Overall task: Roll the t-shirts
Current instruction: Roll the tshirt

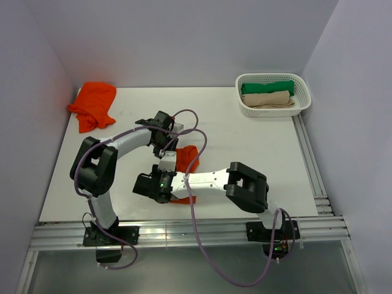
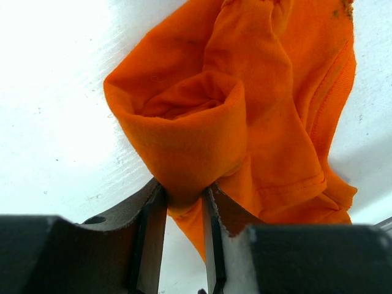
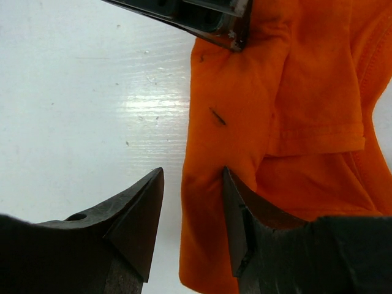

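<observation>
Top external view: no readable writing is showing; a white basket (image 1: 274,93), far right of both claws, is holding green and beige cloth. Left claw (image 2: 184,205) is pinching the orange t-shirt (image 2: 245,122); right claw (image 3: 193,211) is standing open over its edge, on the surface (image 1: 245,147).

Orange t-shirts (image 1: 185,160), white basket (image 1: 274,110), green & tan cloth (image 1: 267,93)

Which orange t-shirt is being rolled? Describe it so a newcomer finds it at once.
On the white table, look near the front edge, between the two arms. That orange t-shirt is pinched by the left tool, while the other orange t-shirt lies untouched in the far left corner.
</observation>
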You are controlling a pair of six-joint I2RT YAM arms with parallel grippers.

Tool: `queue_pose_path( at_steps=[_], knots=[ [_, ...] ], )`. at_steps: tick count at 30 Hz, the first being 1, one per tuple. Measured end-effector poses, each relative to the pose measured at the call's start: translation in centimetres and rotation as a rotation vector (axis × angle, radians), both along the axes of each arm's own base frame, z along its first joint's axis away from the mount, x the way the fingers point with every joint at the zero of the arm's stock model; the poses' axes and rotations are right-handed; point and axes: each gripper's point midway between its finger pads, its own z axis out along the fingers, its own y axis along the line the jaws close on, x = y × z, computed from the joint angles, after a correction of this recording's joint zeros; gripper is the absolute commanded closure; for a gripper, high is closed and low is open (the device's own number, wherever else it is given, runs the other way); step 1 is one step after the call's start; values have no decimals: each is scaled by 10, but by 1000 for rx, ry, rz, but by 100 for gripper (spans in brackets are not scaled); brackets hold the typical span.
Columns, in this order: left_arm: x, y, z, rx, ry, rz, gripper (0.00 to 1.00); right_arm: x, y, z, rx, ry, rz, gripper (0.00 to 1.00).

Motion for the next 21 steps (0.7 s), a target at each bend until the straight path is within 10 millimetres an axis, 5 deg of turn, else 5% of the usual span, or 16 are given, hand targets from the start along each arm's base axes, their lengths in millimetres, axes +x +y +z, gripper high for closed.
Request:
queue_pose_path(
  at_steps=[11,21],
  knots=[
    [1,0,0,3,-2,-3,48,-4,-24,-23,-13,32,-93,48],
    [7,-3,7,12,0,-28,41,-6,-27,-25,-10,45,-112,44]
  ],
)
